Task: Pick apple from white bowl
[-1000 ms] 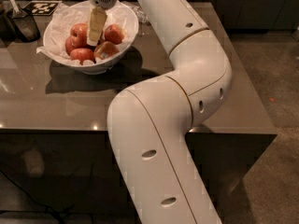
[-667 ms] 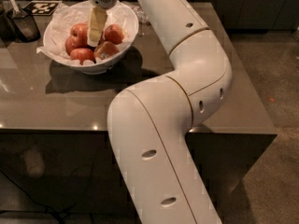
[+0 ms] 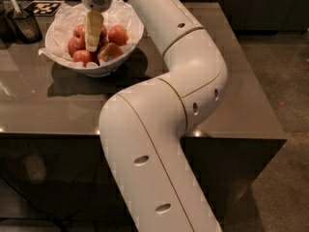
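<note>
The white bowl (image 3: 104,70) stands at the back left of the table, lined with crumpled white paper (image 3: 62,24). Several red apples lie in it, among them one at the right (image 3: 119,34), one at the front (image 3: 110,52) and one at the left (image 3: 75,45). My gripper (image 3: 92,46) hangs at a slant from the wrist into the middle of the bowl, its tip down among the apples. It hides the apples right behind it. My white arm bends across the table's middle and front.
A small dark container with a scoop (image 3: 21,24) stands left of the bowl near the table's back left corner. A black-and-white marker tag (image 3: 44,6) lies behind it. The brown table (image 3: 241,91) ends in a front edge, with floor to the right.
My gripper has shifted slightly left and a little lower into the bowl. The bowl and apples have not moved.
</note>
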{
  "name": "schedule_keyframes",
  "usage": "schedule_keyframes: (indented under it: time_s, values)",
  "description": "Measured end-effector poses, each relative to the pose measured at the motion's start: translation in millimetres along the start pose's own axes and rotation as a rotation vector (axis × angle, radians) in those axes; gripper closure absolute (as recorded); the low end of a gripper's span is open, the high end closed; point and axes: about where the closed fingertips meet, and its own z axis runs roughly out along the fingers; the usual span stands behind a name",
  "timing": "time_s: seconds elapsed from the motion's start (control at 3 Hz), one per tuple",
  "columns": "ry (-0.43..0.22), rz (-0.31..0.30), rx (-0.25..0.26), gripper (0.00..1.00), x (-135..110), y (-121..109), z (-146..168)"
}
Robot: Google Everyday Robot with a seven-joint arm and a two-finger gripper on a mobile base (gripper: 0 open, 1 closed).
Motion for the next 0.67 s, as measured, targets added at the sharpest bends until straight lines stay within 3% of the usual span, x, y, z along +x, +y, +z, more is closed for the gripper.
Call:
schedule_keyframes:
  time_s: [0.67]
  values:
    - [0.019, -0.035, -0.009, 0.00, -1.9, 0.3, 7.7]
